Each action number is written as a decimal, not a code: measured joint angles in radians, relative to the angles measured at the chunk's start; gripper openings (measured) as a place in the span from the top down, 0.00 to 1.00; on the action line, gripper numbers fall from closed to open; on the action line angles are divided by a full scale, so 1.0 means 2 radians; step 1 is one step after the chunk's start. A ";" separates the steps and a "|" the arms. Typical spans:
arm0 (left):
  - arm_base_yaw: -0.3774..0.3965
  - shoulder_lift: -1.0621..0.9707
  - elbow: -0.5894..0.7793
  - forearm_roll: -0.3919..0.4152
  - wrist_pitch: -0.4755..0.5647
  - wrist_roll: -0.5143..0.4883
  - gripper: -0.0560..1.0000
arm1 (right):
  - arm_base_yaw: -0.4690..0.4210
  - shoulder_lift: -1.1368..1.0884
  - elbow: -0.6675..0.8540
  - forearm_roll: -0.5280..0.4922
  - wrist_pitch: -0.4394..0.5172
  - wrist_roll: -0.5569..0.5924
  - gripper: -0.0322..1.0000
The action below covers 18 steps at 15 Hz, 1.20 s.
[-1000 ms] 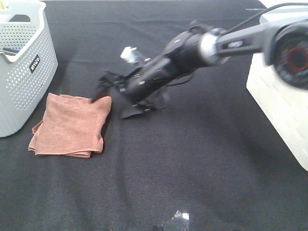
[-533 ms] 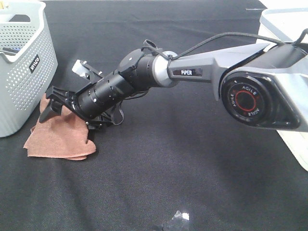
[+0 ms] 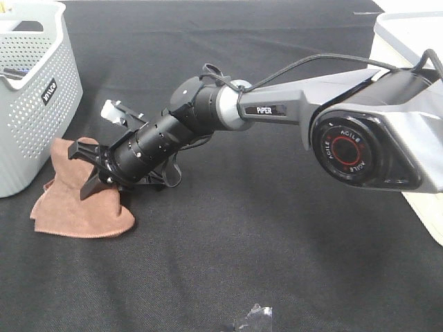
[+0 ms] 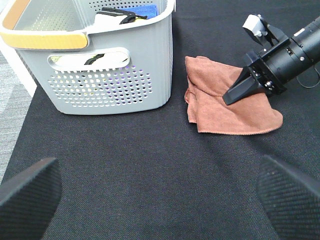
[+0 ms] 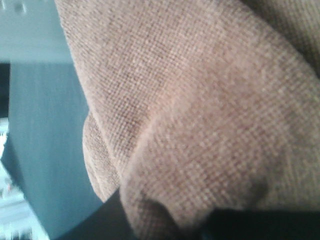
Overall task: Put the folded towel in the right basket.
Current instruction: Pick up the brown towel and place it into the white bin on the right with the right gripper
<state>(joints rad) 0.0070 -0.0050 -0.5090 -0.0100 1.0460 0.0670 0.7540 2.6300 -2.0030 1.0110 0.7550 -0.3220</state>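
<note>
The folded brown towel (image 3: 76, 207) lies bunched on the black cloth beside the grey basket; it also shows in the left wrist view (image 4: 220, 107) and fills the right wrist view (image 5: 200, 110). My right gripper (image 3: 84, 167) reaches across from the right, and its open fingers (image 4: 239, 89) press into the towel's top with fabric between them. The right basket (image 3: 430, 214) is white and stands at the far right edge. My left gripper (image 4: 160, 187) is open and empty, its pads wide apart, a short way from the towel.
A grey perforated basket (image 3: 34, 90) holding a few items stands at the far left, right next to the towel. The right arm's body (image 3: 346, 138) spans the middle of the table. A small shiny object (image 3: 255, 318) lies at the front edge.
My right arm swung left from the towel's right edge onto the towel. The gripper came down into it and pushed the fabric into a bunch towards the left.
</note>
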 joint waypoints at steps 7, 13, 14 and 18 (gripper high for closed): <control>0.000 0.000 0.000 0.000 0.000 0.000 0.01 | -0.051 -0.152 -0.120 -0.211 0.222 0.063 0.79; 0.000 0.000 0.000 0.000 0.000 0.000 0.01 | -0.190 -0.325 -0.095 -0.361 0.229 0.120 0.79; 0.000 0.000 0.000 0.000 0.000 0.000 0.01 | -0.228 -0.366 -0.063 -0.388 0.229 0.127 0.79; 0.000 0.000 0.000 0.000 0.000 0.000 0.01 | -0.417 -0.512 0.082 -0.432 0.232 0.116 0.79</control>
<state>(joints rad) 0.0070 -0.0050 -0.5090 -0.0100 1.0460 0.0670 -0.0800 1.6060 -1.8390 0.1470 1.2190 -0.0900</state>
